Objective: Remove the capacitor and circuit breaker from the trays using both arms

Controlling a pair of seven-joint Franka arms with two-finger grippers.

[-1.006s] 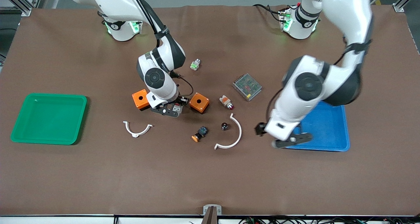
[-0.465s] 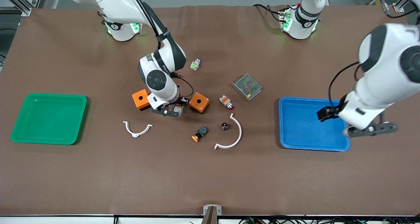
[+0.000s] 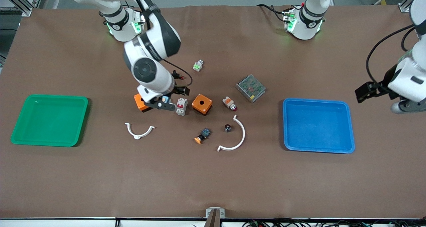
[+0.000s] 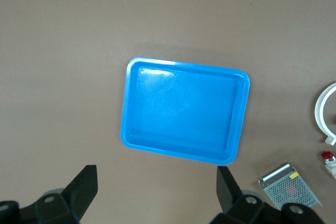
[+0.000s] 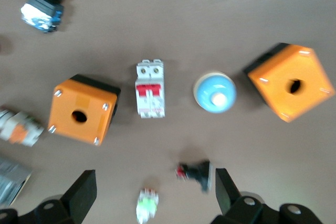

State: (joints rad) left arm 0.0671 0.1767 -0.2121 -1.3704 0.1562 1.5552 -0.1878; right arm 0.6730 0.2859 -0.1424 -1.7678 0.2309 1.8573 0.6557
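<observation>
The breaker (image 3: 181,106), a light-grey block with red levers, lies on the table between two orange boxes; it also shows in the right wrist view (image 5: 150,88). My right gripper (image 3: 162,104) hangs open and empty (image 5: 155,203) beside the breaker, above the table. The capacitor (image 3: 227,127), a tiny dark cylinder with a light-grey top, sits inside a white arc (image 3: 235,137). My left gripper (image 3: 407,106) is open and empty (image 4: 156,192), up in the air past the blue tray (image 3: 350,127) at the left arm's end of the table.
Orange boxes (image 3: 201,104) (image 3: 141,102) flank the breaker. A blue-white round cap (image 5: 214,92), a black flared piece (image 5: 195,171), a green-white part (image 3: 197,66), a lamp part (image 3: 229,103), an orange-capped switch (image 3: 202,135), a mesh unit (image 3: 251,88), a white clip (image 3: 139,131) and a green tray (image 3: 20,133) lie around.
My right gripper rose and drew back from the breaker, which now lies uncovered on the table. My left arm swung from the blue tray out to the left arm's end.
</observation>
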